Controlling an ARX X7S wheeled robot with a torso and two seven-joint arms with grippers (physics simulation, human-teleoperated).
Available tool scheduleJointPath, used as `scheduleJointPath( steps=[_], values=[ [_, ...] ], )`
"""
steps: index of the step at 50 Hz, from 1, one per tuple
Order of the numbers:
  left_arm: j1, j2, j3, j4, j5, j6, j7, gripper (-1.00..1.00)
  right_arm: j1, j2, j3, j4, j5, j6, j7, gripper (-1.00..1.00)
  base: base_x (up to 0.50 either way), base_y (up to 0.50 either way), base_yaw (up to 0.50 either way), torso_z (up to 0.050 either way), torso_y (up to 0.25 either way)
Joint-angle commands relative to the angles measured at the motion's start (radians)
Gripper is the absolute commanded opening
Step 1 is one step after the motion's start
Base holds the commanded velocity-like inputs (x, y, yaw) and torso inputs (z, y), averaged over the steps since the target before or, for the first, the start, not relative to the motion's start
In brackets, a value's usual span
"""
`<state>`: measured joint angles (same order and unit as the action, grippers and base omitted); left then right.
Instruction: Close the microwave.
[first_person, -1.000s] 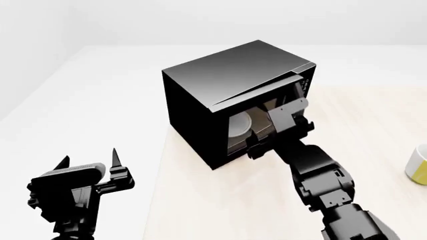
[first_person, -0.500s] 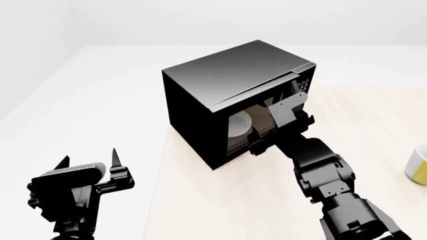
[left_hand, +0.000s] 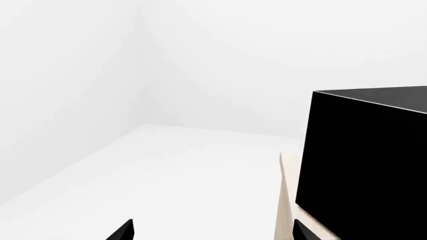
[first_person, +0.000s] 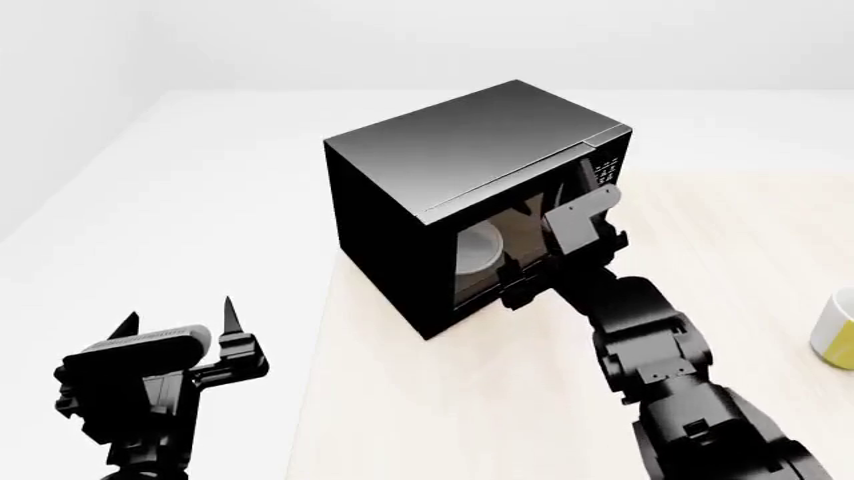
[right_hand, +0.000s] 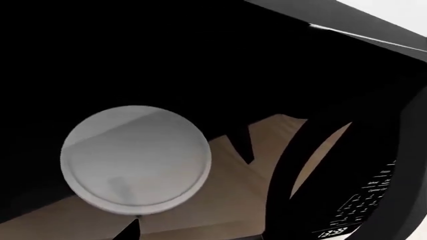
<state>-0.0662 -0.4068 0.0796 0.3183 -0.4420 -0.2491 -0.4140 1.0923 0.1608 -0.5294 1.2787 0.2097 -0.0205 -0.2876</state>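
The microwave (first_person: 441, 190) is a large glossy black box on the wooden table, its door (first_person: 514, 240) nearly flush with only a thin gap along the top edge. My right gripper (first_person: 561, 262) is open, its fingers spread flat against the front of the door. The right wrist view looks through the door window at the white round plate (right_hand: 133, 160), with the curved handle (right_hand: 293, 165) and the white-marked button panel (right_hand: 367, 205) beside it. My left gripper (first_person: 180, 330) hangs open and empty at the lower left, well away from the microwave (left_hand: 367, 165).
A yellow and white mug (first_person: 838, 328) stands at the far right edge of the light wood table (first_person: 441, 400). White floor and walls lie to the left of the table.
The right gripper has pushed forward and the microwave door has swung further in, narrowing the gap at its top. The left arm has not moved.
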Motion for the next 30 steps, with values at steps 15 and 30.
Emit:
scheduleJointPath(
  steps=[15, 30],
  values=[
    [-0.001, -0.003, 0.003, -0.006, -0.003, 0.005, -0.002, 1.0, 0.035, -0.032, 0.157, 0.03, -0.124, -0.135, -0.175, 1.0, 0.0, 0.0, 0.0, 0.0, 0.001],
    [-0.002, -0.006, 0.003, 0.001, -0.011, -0.002, -0.007, 1.0, 0.038, -0.037, 0.209, 0.03, -0.184, -0.143, -0.181, 1.0, 0.0, 0.0, 0.0, 0.0, 0.003]
  ],
)
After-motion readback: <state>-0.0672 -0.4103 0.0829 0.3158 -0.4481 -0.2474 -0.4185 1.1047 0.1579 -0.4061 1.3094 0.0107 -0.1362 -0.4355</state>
